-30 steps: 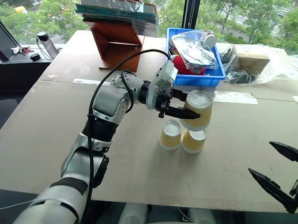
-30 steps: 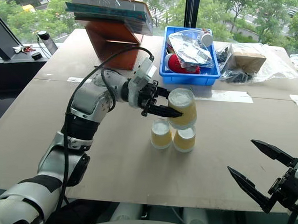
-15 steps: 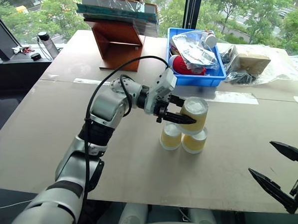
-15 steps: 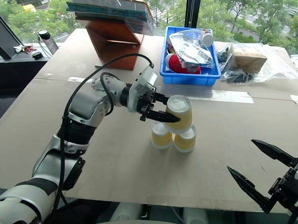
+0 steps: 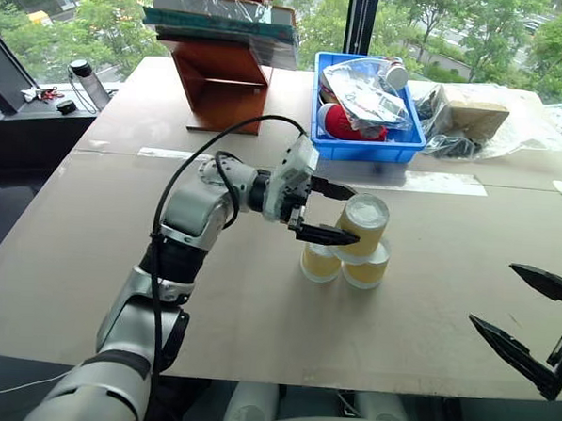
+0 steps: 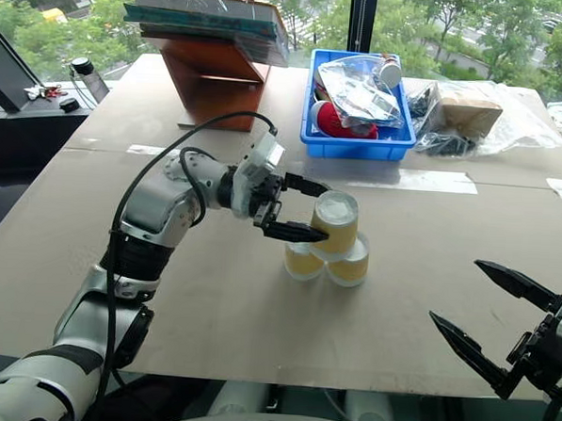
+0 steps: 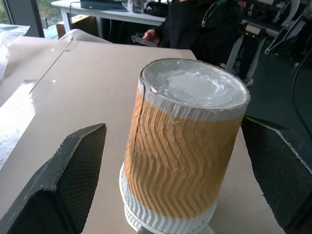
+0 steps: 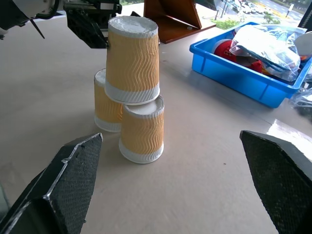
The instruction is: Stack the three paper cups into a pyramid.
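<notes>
Three paper cups with yellow-tan ribbed sides stand upside down mid-table. Two of them, one on the left (image 5: 319,263) and one on the right (image 5: 366,270), stand side by side. The third cup (image 5: 362,222) rests on top of both, leaning slightly. My left gripper (image 5: 356,215) reaches in from the left and is open. Its fingers (image 7: 73,180) stand on either side of the top cup (image 7: 187,146), with a gap on each side. At the near right edge of the table my right gripper (image 5: 493,295) is open and holds nothing, well away from the cups (image 8: 132,61).
Behind the cups sits a blue bin (image 5: 361,149) with bagged items. A wooden rack with books (image 5: 222,85) stands at the back left, and plastic bags with a box (image 5: 476,122) at the back right. A bottle (image 5: 88,82) stands far left. A seated person (image 7: 195,24) is beyond the table.
The left gripper has lowered the top cup onto the two lower cups and opened, letting it go. The right gripper has not moved.
</notes>
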`<move>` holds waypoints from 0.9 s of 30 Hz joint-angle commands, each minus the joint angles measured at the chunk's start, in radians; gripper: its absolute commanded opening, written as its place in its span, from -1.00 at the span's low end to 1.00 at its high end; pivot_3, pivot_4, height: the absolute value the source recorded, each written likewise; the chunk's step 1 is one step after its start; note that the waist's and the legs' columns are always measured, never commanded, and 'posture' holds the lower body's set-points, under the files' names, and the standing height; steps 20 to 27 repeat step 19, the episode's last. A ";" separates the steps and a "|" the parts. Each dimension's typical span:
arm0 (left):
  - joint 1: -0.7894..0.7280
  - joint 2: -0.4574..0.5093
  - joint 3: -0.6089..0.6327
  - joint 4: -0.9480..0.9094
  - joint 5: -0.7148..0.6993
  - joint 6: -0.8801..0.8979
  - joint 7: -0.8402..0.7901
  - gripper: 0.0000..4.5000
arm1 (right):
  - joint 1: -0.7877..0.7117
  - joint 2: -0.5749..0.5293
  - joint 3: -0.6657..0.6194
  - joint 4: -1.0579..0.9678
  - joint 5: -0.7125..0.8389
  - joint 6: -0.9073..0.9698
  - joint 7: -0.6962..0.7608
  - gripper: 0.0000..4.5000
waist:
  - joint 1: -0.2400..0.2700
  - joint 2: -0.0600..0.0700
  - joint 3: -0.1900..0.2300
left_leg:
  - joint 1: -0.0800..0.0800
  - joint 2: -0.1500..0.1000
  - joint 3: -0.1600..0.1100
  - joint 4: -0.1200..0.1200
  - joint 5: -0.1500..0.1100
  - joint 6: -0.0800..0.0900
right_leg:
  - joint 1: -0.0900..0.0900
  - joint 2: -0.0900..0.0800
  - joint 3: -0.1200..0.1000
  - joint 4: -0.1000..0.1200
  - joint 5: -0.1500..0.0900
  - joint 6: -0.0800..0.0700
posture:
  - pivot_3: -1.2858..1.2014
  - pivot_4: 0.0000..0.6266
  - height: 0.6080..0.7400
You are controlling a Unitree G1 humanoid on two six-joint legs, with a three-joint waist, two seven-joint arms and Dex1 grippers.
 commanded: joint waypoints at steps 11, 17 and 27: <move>0.511 0.232 0.331 -0.219 -0.122 0.036 0.110 0.99 | 0.013 0.006 -0.036 0.228 -0.049 -0.062 0.152 1.00 | 0.006 0.002 0.000 | 0.000 0.003 0.000 -0.001 0.000 0.000 | 0.000 -0.002 0.001 -0.001 0.000 0.000 | 0.03 -0.52 1.00; 0.699 0.245 0.390 -0.218 -0.091 -0.053 0.162 0.99 | 0.024 0.020 -0.031 0.352 -0.080 -0.094 0.204 1.00 | 0.008 0.002 0.000 | 0.000 0.002 0.001 -0.001 0.000 0.000 | 0.000 -0.006 0.003 -0.003 -0.002 -0.004 | 0.03 -0.52 1.00; 0.723 0.247 0.399 -0.210 -0.089 -0.067 0.169 0.99 | 0.011 0.012 -0.017 0.366 -0.088 -0.093 0.206 1.00 | 0.008 0.002 0.000 | 0.000 0.002 0.001 -0.001 0.000 0.000 | 0.000 -0.006 0.003 -0.002 -0.002 -0.004 | 0.03 -0.52 1.00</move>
